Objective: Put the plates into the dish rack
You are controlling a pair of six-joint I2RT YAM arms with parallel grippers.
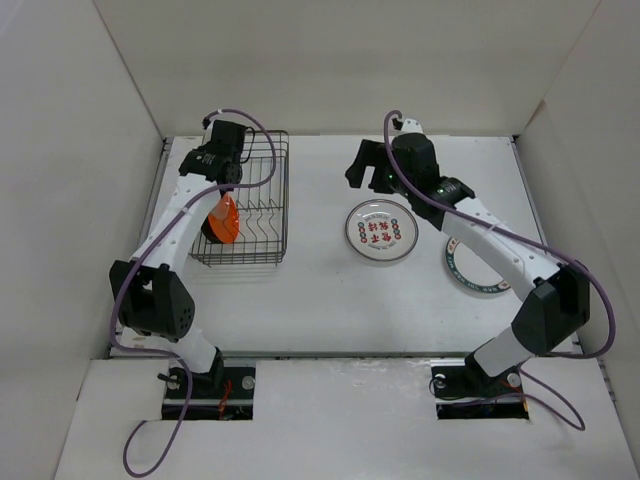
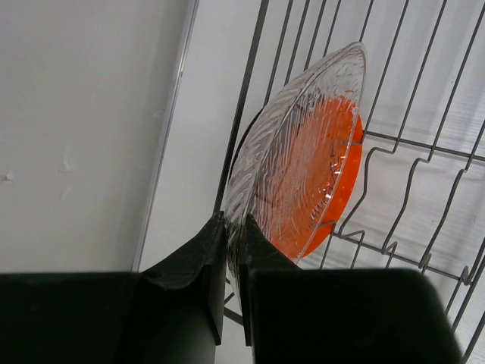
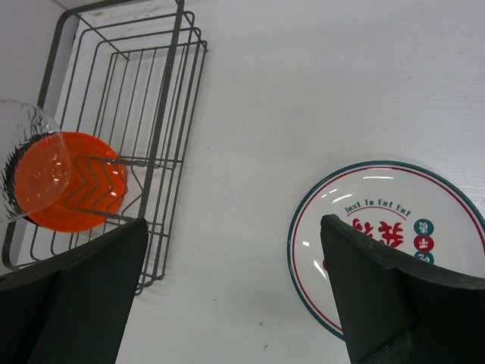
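The dish rack (image 1: 262, 205) stands at the left of the table. A small orange plate (image 1: 226, 220) stands on edge in its near end, with a dark rim, seemingly the black plate (image 1: 208, 228), just left of it. My left gripper (image 2: 235, 227) is shut on the rim of the clear glass plate (image 2: 303, 136), held upright inside the rack right against the orange plate (image 2: 345, 189). The white plate with red characters (image 1: 380, 231) lies flat mid-table. My right gripper (image 3: 233, 221) hangs open above the table near that plate (image 3: 379, 227), holding nothing.
A larger white plate with a green patterned rim (image 1: 466, 272) lies at the right, partly hidden under the right arm. White walls enclose the table on the left, back and right. The rack's far end holds no plates.
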